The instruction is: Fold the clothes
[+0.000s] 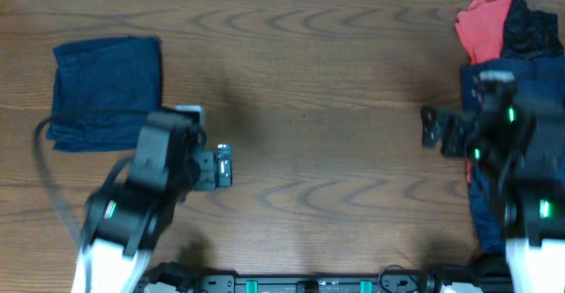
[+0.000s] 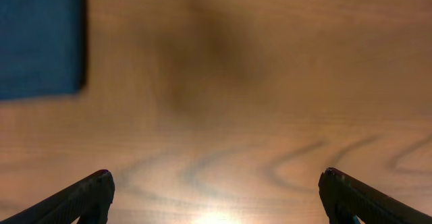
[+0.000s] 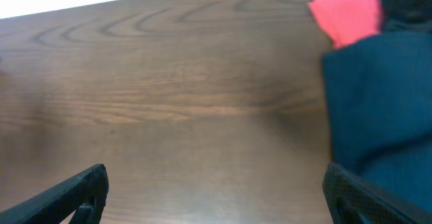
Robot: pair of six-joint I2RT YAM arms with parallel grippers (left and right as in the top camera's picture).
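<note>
I find nothing I can read: no words, numbers, brands or signs on the clothes (image 1: 106, 86) or on the tabletop (image 1: 335, 55).

Left garment (image 1: 108, 90) is plain navy, and so is part of the right pile (image 1: 546, 77). Red piece (image 1: 484, 24) is coral. Black piece (image 1: 532, 28) is perhaps lacy-textured. Table (image 1: 335, 63) is brown with wavy grain.
</note>
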